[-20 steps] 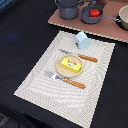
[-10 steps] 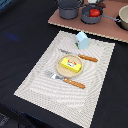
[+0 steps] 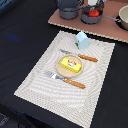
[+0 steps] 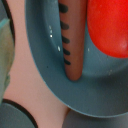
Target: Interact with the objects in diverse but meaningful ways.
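Note:
A pale blue house-shaped carton (image 3: pixel 82 39) stands at the far edge of the striped placemat (image 3: pixel 40 80). A flat yellow box (image 3: pixel 71 64) lies on a round plate (image 3: pixel 59 71) in the mat's middle. The red tomato (image 3: pixel 92 14) sits in a small grey pot (image 3: pixel 90 20) on the far board. My gripper (image 3: pixel 95 6) hangs right over that pot; its fingers are too blurred to read. In the wrist view the tomato (image 4: pixel 110 27) and a thin brown sausage (image 4: pixel 72 45) with dark marks lie side by side in the pot (image 4: pixel 45 75). One finger shows at the left edge there.
A wooden-handled knife (image 3: pixel 80 56) and fork (image 3: pixel 67 80) flank the plate. A bigger grey pot (image 3: pixel 68 8) and another pot (image 3: pixel 123 18) stand on the brown board (image 3: pixel 75 25). The table around the mat is black.

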Controlling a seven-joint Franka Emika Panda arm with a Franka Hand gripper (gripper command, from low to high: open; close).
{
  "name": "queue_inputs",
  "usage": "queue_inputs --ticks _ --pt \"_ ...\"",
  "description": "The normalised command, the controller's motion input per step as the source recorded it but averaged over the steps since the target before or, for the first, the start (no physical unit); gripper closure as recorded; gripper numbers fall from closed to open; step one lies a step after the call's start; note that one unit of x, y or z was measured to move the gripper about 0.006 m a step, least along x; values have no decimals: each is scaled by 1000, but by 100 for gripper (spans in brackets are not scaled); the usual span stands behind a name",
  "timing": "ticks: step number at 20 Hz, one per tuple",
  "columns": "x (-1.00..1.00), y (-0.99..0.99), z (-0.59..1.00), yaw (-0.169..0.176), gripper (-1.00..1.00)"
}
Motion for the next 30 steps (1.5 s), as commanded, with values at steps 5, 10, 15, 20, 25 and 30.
queue_inputs --ticks 5,10,15,20,25,30 --pt "301 -110 899 -129 -100" --pt "339 -246 1000 -153 -100" --pt "452 -485 836 -138 -100" --pt "151 -711 89 -57 -100" --pt "50 -905 -10 -17 -100" --pt "5 -1000 -3 2 -100"
